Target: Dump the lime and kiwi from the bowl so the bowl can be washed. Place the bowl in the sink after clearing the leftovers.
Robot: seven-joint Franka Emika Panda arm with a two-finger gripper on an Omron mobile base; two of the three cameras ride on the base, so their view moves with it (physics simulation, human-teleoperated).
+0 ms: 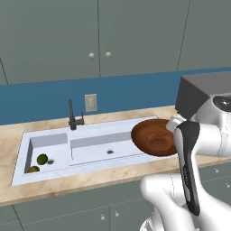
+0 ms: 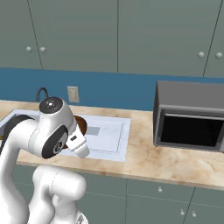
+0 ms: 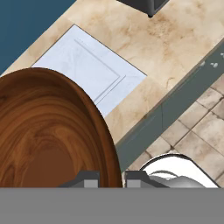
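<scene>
1. Your gripper (image 3: 110, 179) was clamped on the bowl (image 1: 155, 137) rim; in the hand view one fingertip sat on each side of the rim at the near edge.
2. Bowl was held up off the counter (image 1: 11, 135), tipped so its inside faced the left base camera, over the right end of the sink (image 1: 90, 169). Inside looked bare.
3. Lime (image 1: 42, 159) and kiwi (image 1: 34, 169) lay in the small left basin, near its front left corner, just apart. So I'd call the dump done; what was left was setting the bowl down.
4. For that step you needed to level the bowl first, mouth up, so it would land on its base and not on the rim.
5. Target should have been the big basin, near its drain (image 1: 110, 152), well clear of the faucet (image 1: 73, 116) at the far edge and the divider on the left.
6. Go down slow, straight. The rim grip was at one edge only, so the bowl could swing or slip if you rotated the wrist fast.
7. Release only once the base touched the basin floor, then lift straight up to clear the rim.
8. Risk: the arm's wrist and hand blocked most of the bowl in the right base view, so judge clearance from the left one.
</scene>
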